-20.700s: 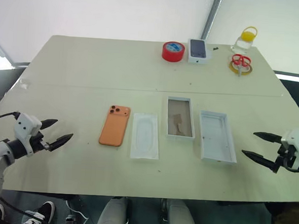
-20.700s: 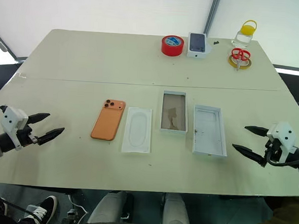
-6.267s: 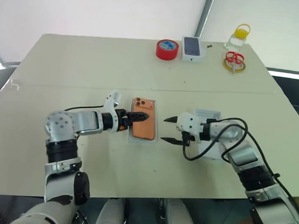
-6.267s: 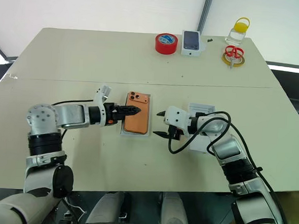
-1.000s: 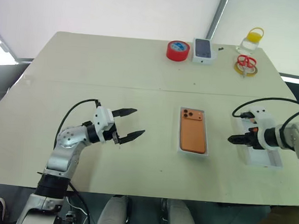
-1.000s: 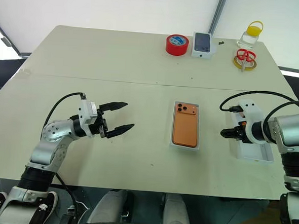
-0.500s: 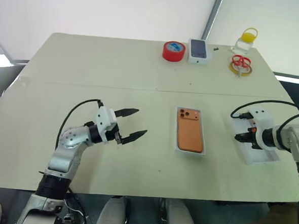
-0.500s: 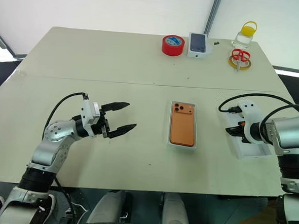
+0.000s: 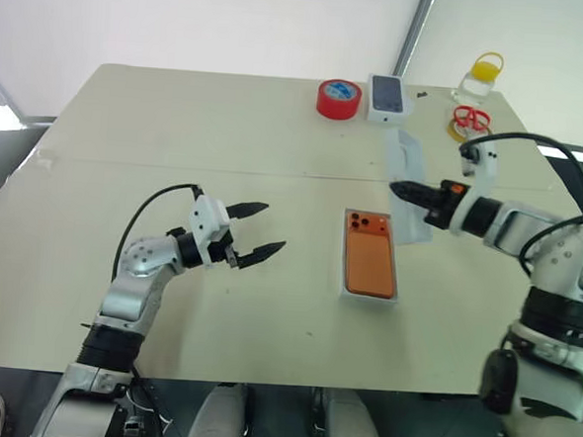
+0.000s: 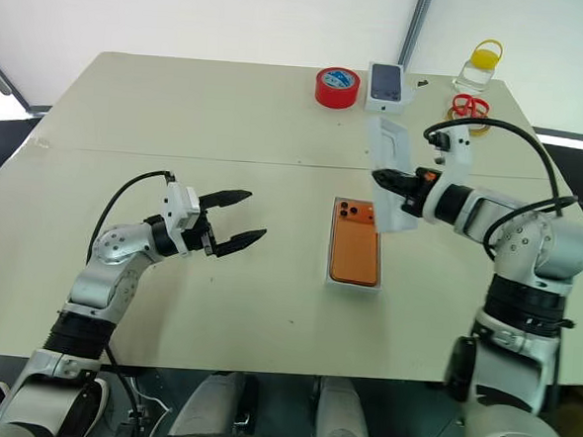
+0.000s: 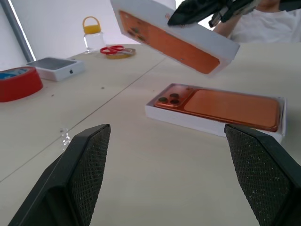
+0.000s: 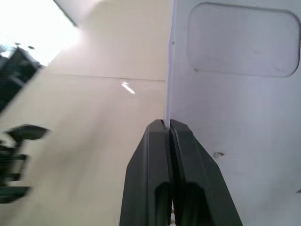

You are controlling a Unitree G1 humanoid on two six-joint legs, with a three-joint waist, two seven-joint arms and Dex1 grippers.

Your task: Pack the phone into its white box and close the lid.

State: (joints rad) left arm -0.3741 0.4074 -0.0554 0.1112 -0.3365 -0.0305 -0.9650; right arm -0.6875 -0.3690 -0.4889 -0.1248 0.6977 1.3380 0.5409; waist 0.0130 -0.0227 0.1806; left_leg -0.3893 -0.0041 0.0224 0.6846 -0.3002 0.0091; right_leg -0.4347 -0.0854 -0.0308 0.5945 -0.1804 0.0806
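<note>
The orange phone (image 9: 370, 266) lies camera bump up inside the white box (image 9: 345, 281) at the middle of the table. My right gripper (image 9: 392, 188) is shut on one wall of the lid (image 9: 409, 176). It holds the lid tilted in the air just beyond the box's far right corner. The left wrist view shows the lid's (image 11: 174, 40) orange phone picture facing down toward the box (image 11: 211, 123). In the right wrist view the lid's plain white hollow (image 12: 244, 94) faces me beside my shut fingers (image 12: 155, 155). My left gripper (image 9: 274, 226) hovers open left of the box, holding nothing.
At the table's far edge stand a red tape roll (image 9: 338, 99), a small white box (image 9: 392, 98) picturing a dark phone, a yellow-capped jar (image 9: 480, 77) and red scissors (image 9: 469, 118) on a yellow ring. Bare tabletop (image 9: 228, 125) spreads left and near.
My right gripper shut on the lid at the table's right side, lifted it and swung it left toward the box. The left gripper crept slightly forward, still open.
</note>
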